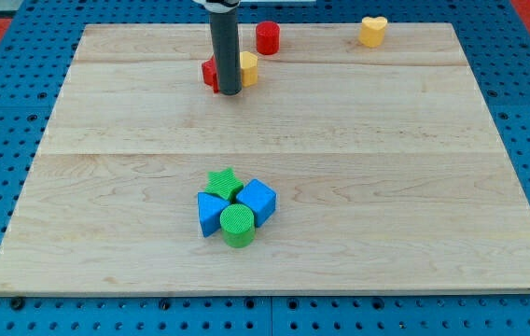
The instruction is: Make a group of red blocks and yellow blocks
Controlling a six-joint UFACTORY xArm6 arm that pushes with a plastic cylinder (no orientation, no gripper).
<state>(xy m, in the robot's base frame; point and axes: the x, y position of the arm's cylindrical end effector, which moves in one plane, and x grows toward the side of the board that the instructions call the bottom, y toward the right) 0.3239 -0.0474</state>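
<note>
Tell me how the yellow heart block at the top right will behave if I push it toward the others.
The yellow heart block sits flat and low, so it will likely slide, not tip or roll. Its lobed outline may make it turn under an off-centre push. It stands alone, far to the right of my tip, so nothing should snag it early on the wooden board.

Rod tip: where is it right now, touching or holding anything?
My tip: no gripper, holds nothing; sits between the red block and yellow block, apparently touching both.

— Where's my tip [230,93]?
— Near the view's top, between the red block [208,72] on its left and the yellow block [249,67] on its right.
— The others?
— The red cylinder [267,38] is just above, the yellow heart [372,31] farther right.
</note>
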